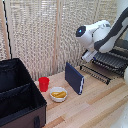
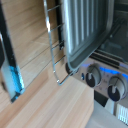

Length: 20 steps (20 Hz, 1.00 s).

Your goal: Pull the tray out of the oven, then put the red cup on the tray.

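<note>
Exterior view: white arm at 2 o'clock, claw (image 1: 90,55) low over tray (image 1: 106,62); whether fingers apart or together cannot tell. Tray juts from oven (image 1: 120,52) at 3 o'clock. Red cup (image 1: 44,83) on wooden table (image 1: 95,107) at 7 to 8 o'clock, just beside white bowl (image 1: 58,94). Blue slab (image 1: 74,77) upright at centre. Black case (image 1: 17,95) at 8 o'clock.

Wrist view: tray (image 2: 55,45) bars blurred, over table (image 2: 45,105); oven (image 2: 100,60) door and knobs at 4 o'clock. One finger seen at left.

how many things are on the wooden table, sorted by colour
red: 1, the red cup
white: 1, the bowl of yellow food
dark blue: 1, the upright slab
black: 2, the fabric case and the oven with its wire tray
total: 5
</note>
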Motion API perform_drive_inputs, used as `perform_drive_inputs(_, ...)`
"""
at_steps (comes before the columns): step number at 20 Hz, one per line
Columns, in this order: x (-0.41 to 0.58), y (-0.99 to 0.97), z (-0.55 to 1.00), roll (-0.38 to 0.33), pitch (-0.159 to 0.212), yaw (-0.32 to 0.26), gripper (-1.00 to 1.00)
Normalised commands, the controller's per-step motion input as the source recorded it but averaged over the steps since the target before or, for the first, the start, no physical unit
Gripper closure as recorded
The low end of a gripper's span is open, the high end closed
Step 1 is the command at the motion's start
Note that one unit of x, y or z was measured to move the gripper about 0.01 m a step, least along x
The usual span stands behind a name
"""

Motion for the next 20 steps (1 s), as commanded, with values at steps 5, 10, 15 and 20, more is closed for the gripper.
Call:
perform_drive_inputs(5, 0.195, 0.33, 0.31, 0.221, -0.031, -0.168, -1.00)
perform_drive_inputs(10, 0.199, 0.21, 0.54, 0.183, 0.000, -0.145, -1.00)
perform_drive_inputs(15, 0.092, 0.28, 0.51, 0.157, -0.022, -0.207, -1.00)
perform_drive_inputs(20, 0.035, 0.30, 0.44, 0.187, -0.019, -0.224, -1.00)
